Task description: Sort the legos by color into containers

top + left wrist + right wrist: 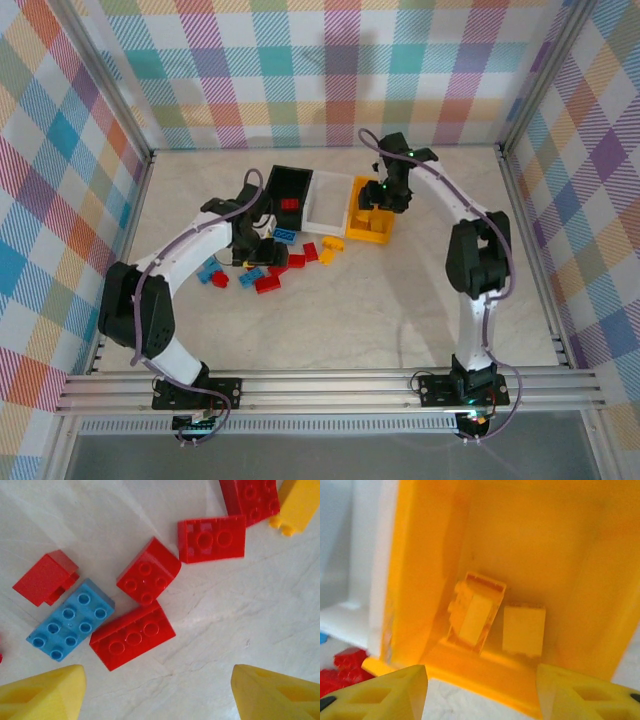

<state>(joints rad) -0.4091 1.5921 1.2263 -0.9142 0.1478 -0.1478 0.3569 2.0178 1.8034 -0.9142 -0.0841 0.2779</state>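
**Red sloped brick (132, 637) lies just ahead of the open left claw (157, 690), slanted across its gap**

In the left wrist view the red sloped brick sits flat on the table (225, 630), studs up. It is a little ahead of the fingertips and left of the midline between them. Its long axis runs from the near left to the far right, closer to the line joining the two fingers than square to it. I judge that the wrist would have to turn before the pads could close on the long flanks.

A blue brick (70, 620) touches the red one's left end, and a second red brick (147, 575) touches its far edge. A clean grip will probably be tight on those sides.

The left claw hovers over this cluster with its fingers apart and nothing between them. From above, the black bin (272, 175), which already holds a red piece, stands beyond the left claw, near it.

The right claw (482, 680) is well apart from the loose pile, so the left arm is the nearer one. The right claw's fingers are spread with nothing between them. Ahead of them, down inside the yellow bin (420, 555), lie two yellow bricks (475, 612). One is tilted against the left wall, the other flat beside it.
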